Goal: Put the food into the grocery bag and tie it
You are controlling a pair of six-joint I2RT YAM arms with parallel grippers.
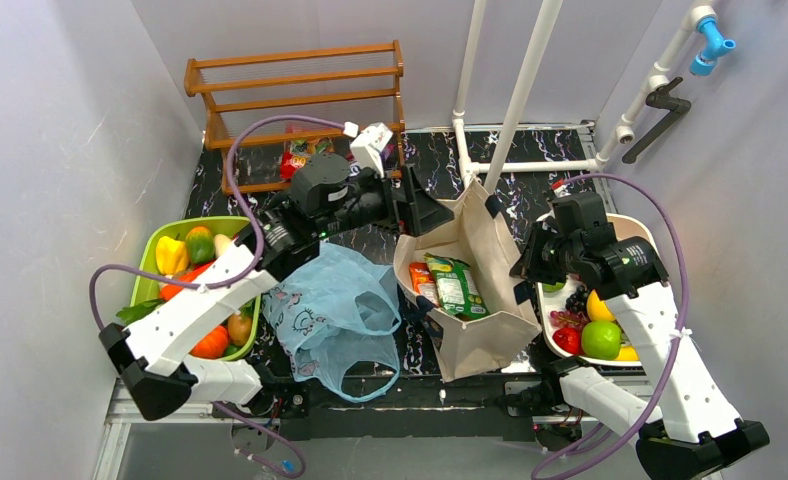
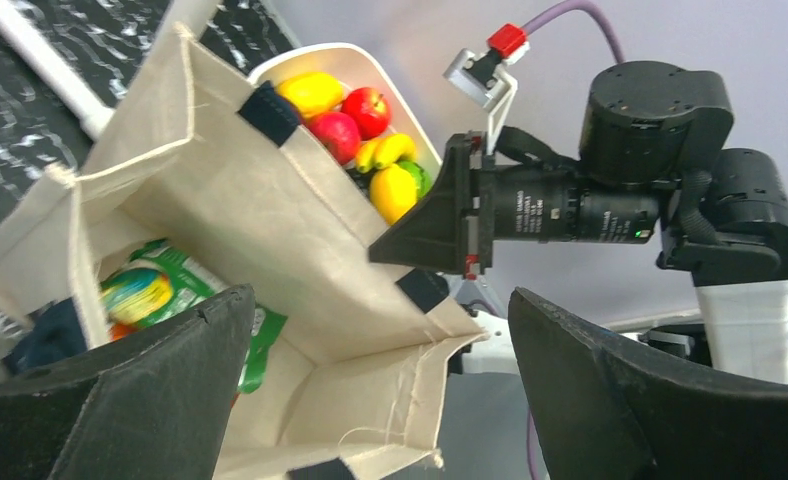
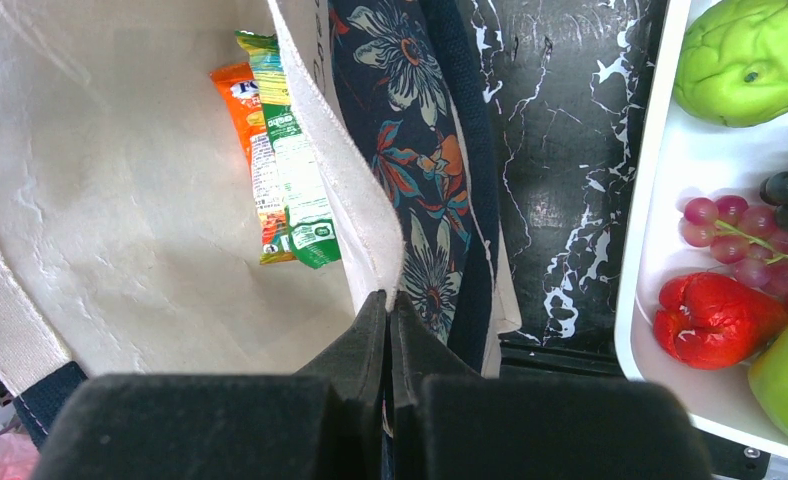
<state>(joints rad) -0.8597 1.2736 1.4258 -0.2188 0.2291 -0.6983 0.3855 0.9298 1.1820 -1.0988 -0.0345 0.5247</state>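
Above the canvas tote [image 1: 480, 240], the left gripper [image 2: 378, 300] hangs with jaws wide apart while the right gripper [image 3: 390, 300] pinches the tote's rim, so more food may join the snack packets [image 1: 455, 285] inside, missing the light-blue grocery bag [image 1: 335, 300] lying slack alongside.

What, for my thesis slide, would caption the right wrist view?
Right gripper shut on the rim of the canvas tote; snack packets inside, white fruit tray beside it.
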